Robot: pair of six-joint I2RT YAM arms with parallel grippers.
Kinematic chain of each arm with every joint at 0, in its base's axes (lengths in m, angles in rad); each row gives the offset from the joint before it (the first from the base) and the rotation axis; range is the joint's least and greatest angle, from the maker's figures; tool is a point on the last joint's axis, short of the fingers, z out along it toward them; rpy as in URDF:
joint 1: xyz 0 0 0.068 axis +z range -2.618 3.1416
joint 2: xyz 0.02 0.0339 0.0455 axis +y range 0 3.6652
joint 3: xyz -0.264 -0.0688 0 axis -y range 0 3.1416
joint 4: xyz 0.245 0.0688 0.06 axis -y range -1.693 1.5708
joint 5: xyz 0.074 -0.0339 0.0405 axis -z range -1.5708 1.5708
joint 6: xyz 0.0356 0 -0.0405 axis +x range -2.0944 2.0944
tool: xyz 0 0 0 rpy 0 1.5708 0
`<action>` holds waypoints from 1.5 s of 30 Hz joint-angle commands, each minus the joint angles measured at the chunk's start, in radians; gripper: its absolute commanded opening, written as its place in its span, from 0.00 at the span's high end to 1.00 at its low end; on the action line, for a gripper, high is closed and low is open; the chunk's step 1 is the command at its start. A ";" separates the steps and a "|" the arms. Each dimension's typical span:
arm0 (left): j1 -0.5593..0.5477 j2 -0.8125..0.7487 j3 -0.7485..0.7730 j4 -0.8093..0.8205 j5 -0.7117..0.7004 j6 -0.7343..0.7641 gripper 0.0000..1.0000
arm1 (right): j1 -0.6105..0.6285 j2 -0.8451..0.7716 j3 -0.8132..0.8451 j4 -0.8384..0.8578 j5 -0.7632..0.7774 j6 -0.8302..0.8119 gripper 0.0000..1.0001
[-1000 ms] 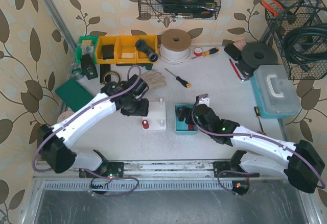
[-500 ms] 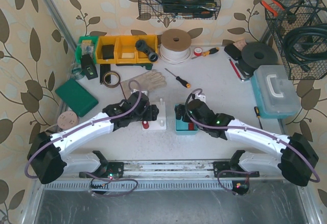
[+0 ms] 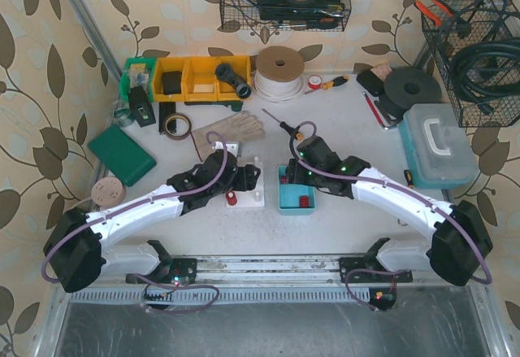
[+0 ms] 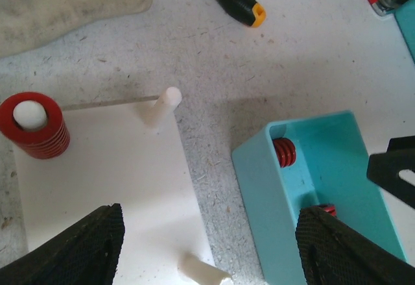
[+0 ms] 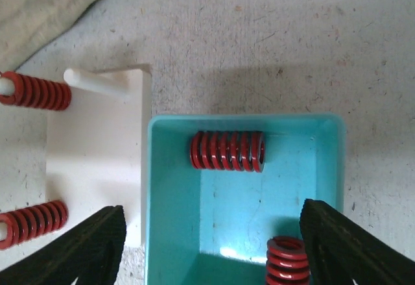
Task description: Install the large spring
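A teal bin (image 3: 296,200) holds red springs. In the right wrist view one long spring (image 5: 227,150) lies against the bin's far wall (image 5: 324,124), and another spring (image 5: 288,259) lies on its side near the front. A white peg board (image 3: 253,194) sits left of the bin. It carries two red springs on pegs (image 5: 35,91) (image 5: 32,223) and two bare pegs (image 5: 97,80). My right gripper (image 5: 214,246) is open and empty above the bin. My left gripper (image 4: 214,249) is open and empty, hovering between the board (image 4: 110,168) and the bin (image 4: 259,181).
A work glove (image 3: 231,127) and a screwdriver (image 3: 284,125) lie behind the board. Yellow bins (image 3: 199,78), a wire spool (image 3: 279,71) and a tape roll (image 3: 175,123) stand at the back. A blue toolbox (image 3: 439,145) is at the right and a green box (image 3: 122,154) at the left.
My left gripper has moved right, over the peg board toward the bin. My right gripper has barely moved and is still over the bin. Both stay open.
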 commanded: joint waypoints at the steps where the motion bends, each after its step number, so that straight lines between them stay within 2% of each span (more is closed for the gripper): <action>1: -0.008 0.008 0.020 0.076 0.007 0.043 0.25 | -0.003 0.019 0.054 -0.094 -0.051 -0.050 0.27; 8: -0.008 -0.080 -0.062 0.137 -0.073 0.036 0.24 | -0.004 0.103 0.078 -0.139 -0.145 -0.102 0.32; 13: -0.008 -0.144 -0.160 0.293 -0.066 0.057 0.25 | -0.004 0.092 0.045 -0.145 -0.168 -0.122 0.31; 19: -0.006 -0.089 -0.115 0.274 -0.028 0.077 0.25 | 0.006 0.108 0.052 -0.180 -0.200 -0.136 0.32; 22: -0.006 -0.067 -0.093 0.256 -0.005 0.086 0.26 | 0.033 0.109 0.058 -0.228 -0.186 -0.149 0.32; 25: -0.006 -0.109 -0.121 0.285 -0.006 0.087 0.27 | 0.041 0.103 0.061 -0.290 -0.168 -0.166 0.32; 29: -0.006 -0.224 -0.216 0.334 -0.084 0.057 0.25 | 0.042 0.093 0.067 -0.341 -0.153 -0.199 0.32; 32: -0.006 -0.255 -0.236 0.330 -0.118 0.043 0.24 | 0.042 0.114 0.091 -0.381 -0.141 -0.216 0.32; 39: -0.006 -0.153 -0.131 0.218 -0.100 0.061 0.24 | 0.042 0.187 0.204 -0.456 -0.082 -0.237 0.43; 45: -0.006 -0.116 -0.108 0.210 -0.086 0.068 0.25 | 0.030 0.126 0.258 -0.509 0.008 -0.183 0.41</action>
